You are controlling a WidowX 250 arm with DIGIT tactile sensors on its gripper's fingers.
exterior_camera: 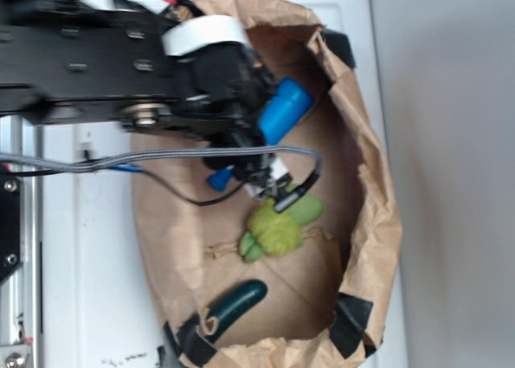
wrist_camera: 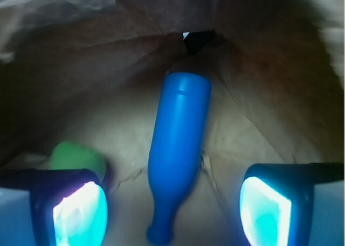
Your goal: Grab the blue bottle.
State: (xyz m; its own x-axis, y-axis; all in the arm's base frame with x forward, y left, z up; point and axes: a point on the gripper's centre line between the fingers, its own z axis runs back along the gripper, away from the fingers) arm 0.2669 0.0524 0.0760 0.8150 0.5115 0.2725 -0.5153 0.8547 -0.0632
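The blue bottle [wrist_camera: 178, 143] lies on the floor of a brown paper bag [wrist_camera: 259, 84], neck toward me and base toward the bag's far end. In the exterior view its body [exterior_camera: 283, 110] and neck tip show on either side of the arm. My gripper [wrist_camera: 172, 208] is open, its two pads [wrist_camera: 81, 213] wide apart on either side of the bottle's neck, not touching it. In the exterior view the gripper [exterior_camera: 256, 171] is above the bottle's neck, its jaws mostly hidden by the arm.
A fuzzy yellow-green plush toy [exterior_camera: 278, 225] lies just below the gripper; another green object shows in the wrist view [wrist_camera: 75, 157]. A dark green cucumber-shaped object [exterior_camera: 237, 303] lies near the bag's lower edge. The bag's crumpled walls [exterior_camera: 370, 191] rise all around.
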